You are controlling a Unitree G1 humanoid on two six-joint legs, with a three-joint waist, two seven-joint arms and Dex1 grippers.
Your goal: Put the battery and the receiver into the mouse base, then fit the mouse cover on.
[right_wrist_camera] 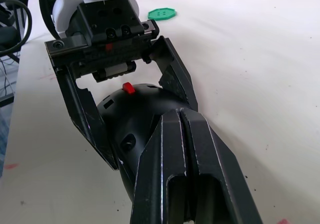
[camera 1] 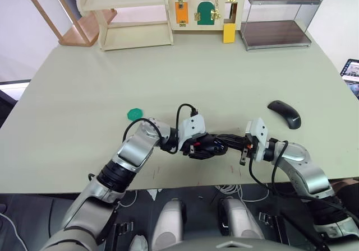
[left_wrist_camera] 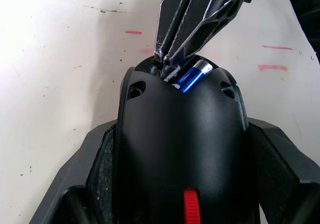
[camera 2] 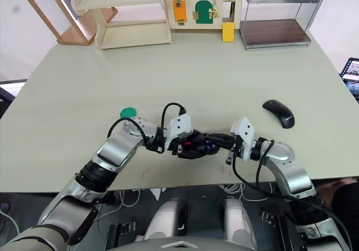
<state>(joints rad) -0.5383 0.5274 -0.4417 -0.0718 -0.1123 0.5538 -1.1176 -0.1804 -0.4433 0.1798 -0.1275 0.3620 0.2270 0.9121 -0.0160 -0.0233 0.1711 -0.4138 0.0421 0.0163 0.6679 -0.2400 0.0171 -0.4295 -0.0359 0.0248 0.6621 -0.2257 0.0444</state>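
Two claws meet, left claw point(camera 1: 208, 145) gripping mouse base point(left_wrist_camera: 182, 149), right claw point(right_wrist_camera: 181, 115) pinched closed, left wrist view reveals battery point(left_wrist_camera: 192, 75).

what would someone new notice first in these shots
At the near table edge the two grippers meet: the left gripper clasps the black oval mouse base, and the closed right gripper pokes into its open compartment beside the small blue battery. The smooth black mouse cover lies apart to the robot's right, a flat green disc to its left.
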